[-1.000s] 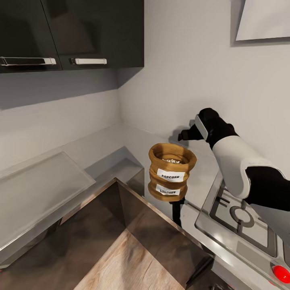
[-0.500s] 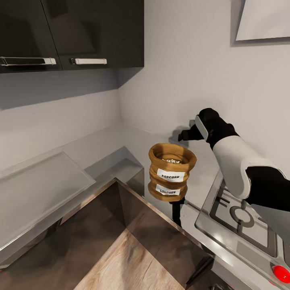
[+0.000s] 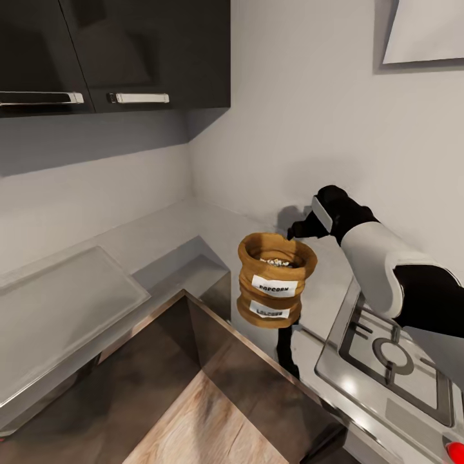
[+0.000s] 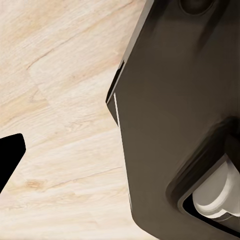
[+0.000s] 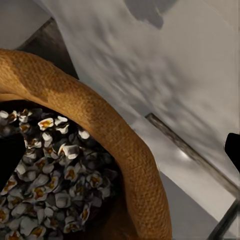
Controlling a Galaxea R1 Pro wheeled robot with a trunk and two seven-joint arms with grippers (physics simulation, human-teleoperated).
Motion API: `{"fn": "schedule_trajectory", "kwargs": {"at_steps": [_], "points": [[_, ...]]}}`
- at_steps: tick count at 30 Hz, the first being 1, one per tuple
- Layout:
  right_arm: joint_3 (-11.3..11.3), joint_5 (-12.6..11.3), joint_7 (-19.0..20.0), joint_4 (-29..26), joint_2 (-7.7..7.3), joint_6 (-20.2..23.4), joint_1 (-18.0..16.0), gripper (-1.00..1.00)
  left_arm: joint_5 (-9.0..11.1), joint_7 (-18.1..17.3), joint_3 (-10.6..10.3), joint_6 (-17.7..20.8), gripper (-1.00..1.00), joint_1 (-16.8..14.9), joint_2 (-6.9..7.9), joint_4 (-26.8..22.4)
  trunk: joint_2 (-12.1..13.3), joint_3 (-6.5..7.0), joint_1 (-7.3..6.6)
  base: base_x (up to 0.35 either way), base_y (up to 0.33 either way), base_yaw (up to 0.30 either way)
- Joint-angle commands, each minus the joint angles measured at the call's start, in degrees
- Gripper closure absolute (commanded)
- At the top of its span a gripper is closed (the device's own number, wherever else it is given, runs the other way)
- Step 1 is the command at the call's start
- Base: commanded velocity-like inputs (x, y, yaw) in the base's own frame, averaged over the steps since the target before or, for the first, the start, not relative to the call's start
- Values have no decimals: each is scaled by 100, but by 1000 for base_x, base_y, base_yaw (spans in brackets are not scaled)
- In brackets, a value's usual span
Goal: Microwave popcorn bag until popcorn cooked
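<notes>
The popcorn bag (image 3: 274,283), a tan sack with a white POPCORN label, stands upright on the glossy grey countertop (image 3: 161,232) near its front edge, mirrored in the surface below it. Pale popcorn (image 5: 50,175) fills its inside. My right gripper (image 3: 298,229) is at the bag's back rim and open. In the right wrist view the rolled rim (image 5: 100,115) runs between the spread fingers, one inside the bag and one outside. In the left wrist view one dark fingertip (image 4: 11,156) sits at the picture's edge over wood floor. The microwave is out of view.
A steel hob (image 3: 386,361) with grates lies right of the bag, with a red knob (image 3: 454,449) at its front. Dark wall cabinets (image 3: 129,51) hang above the corner. A pale raised slab (image 3: 58,303) rests on the counter at left. A grey range hood (image 3: 425,32) is at upper right.
My right gripper has dropped down to the bag's back rim. The head camera has shifted a little, so the whole scene sits slightly differently. The bag stays in place.
</notes>
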Motion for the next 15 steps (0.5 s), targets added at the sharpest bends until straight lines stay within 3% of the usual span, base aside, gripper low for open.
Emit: {"fn": "schedule_trajectory", "kwargs": {"at_steps": [1, 7, 10, 15], "points": [[7, 41, 24, 51, -27, 23, -3, -100, 23, 16, 2, -12, -100, 1, -2, -7, -4, -6, 1, 2, 0, 0], [14, 89, 24, 370, -90, 23, -3, -100, 24, 16, 8, -12, -100, 1, -4, -7, -4, -6, 1, 0, 0, 0], [12, 437, 31, 577, -98, 23, -3, -100, 24, 16, 9, -12, -100, 1, -5, -7, -4, -6, 1, 0, 0, 0], [7, 576, 249, 629, -87, 23, -3, -100, 24, 16, 9, -12, -100, 1, -2, -7, -4, -6, 1, 0, 0, 0]]}}
